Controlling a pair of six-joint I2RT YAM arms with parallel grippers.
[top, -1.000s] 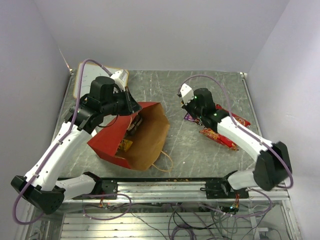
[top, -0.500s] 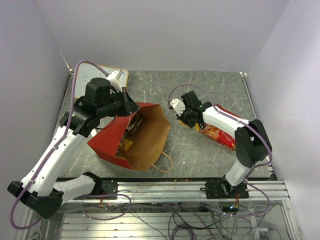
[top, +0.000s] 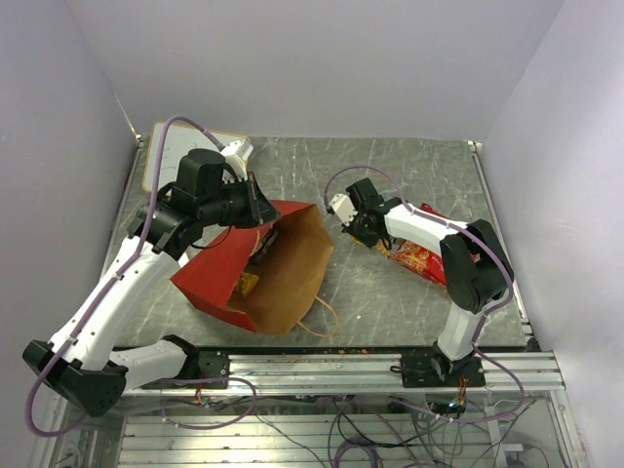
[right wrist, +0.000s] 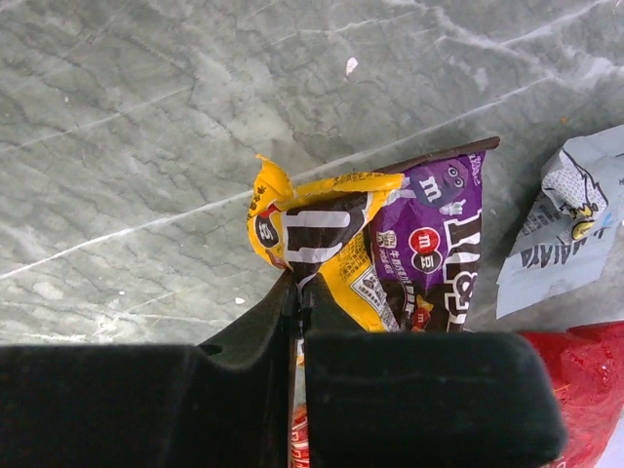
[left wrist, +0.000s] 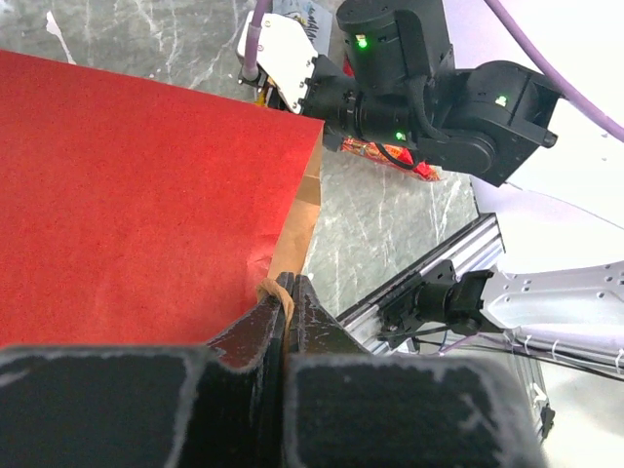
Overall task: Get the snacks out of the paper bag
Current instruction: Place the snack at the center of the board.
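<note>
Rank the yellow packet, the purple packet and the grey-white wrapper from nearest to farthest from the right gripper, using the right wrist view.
Measured from the right gripper:
1. yellow packet: pinched at the tips of the shut jaws, straight ahead.
2. purple packet: just to the right in this view, touching the yellow one.
3. grey-white wrapper: at the right edge, beyond the purple packet.

On the worktop (top: 409, 166) we find the paper bag (top: 292, 263) toward the near-left corner, a packet (top: 246, 284) inside, the board (top: 161, 156) behind at the far-left corner, other snacks (top: 421, 258) toward the right edge.
</note>
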